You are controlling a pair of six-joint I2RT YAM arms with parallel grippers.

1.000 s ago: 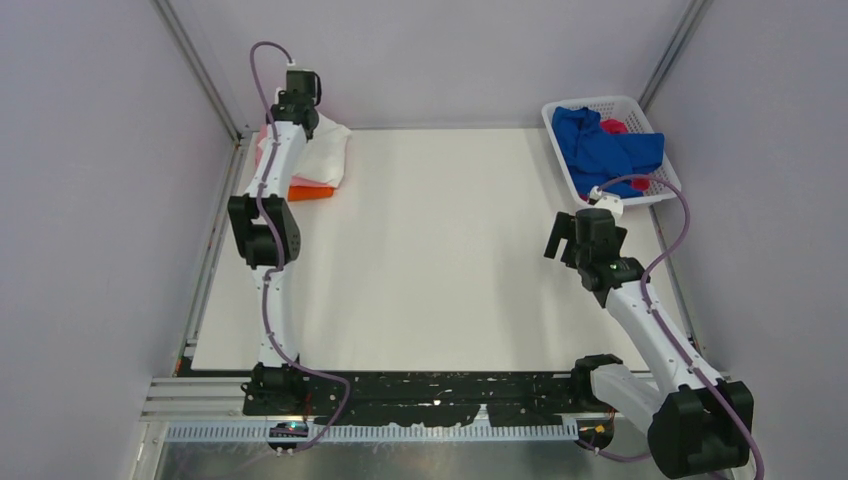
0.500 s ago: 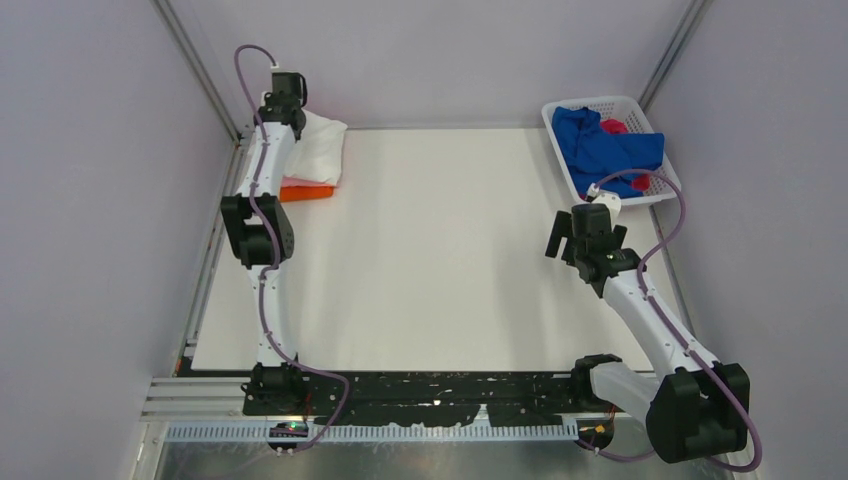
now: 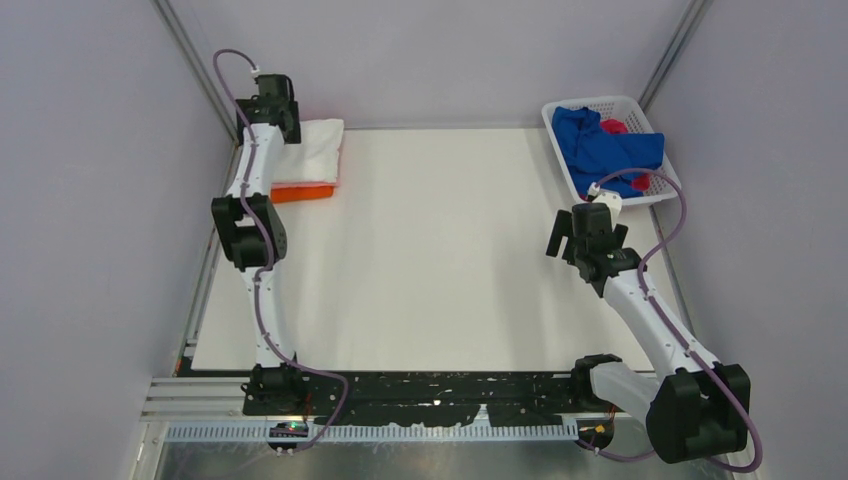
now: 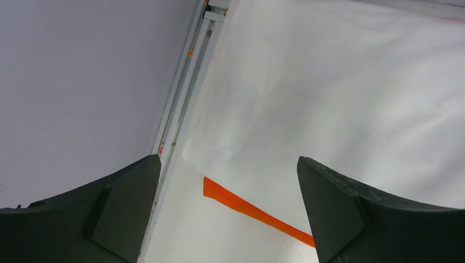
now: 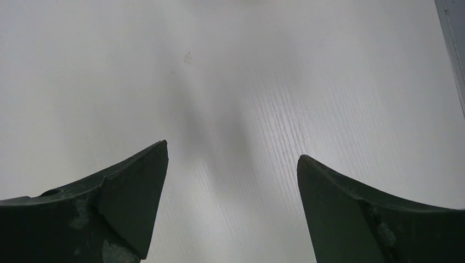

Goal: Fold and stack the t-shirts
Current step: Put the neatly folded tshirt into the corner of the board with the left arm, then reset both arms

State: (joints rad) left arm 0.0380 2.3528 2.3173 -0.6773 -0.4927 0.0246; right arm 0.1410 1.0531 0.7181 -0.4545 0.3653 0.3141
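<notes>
A folded white t-shirt lies on top of an orange t-shirt at the far left corner of the table. In the left wrist view the white shirt fills the upper right, with a strip of the orange one showing under its edge. My left gripper hangs open above the stack's left edge, holding nothing. A blue t-shirt and a red one lie crumpled in the basket. Over bare table at the right, my right gripper is open and empty.
The white lattice basket stands at the far right corner. A metal frame rail runs along the table's left edge beside the stack, with the grey wall just beyond. The white tabletop lies between the arms.
My left gripper has opened and let go of the white shirt, then drawn back toward the far left corner. The white shirt now lies flatter on the orange one. The right arm barely shifted.
</notes>
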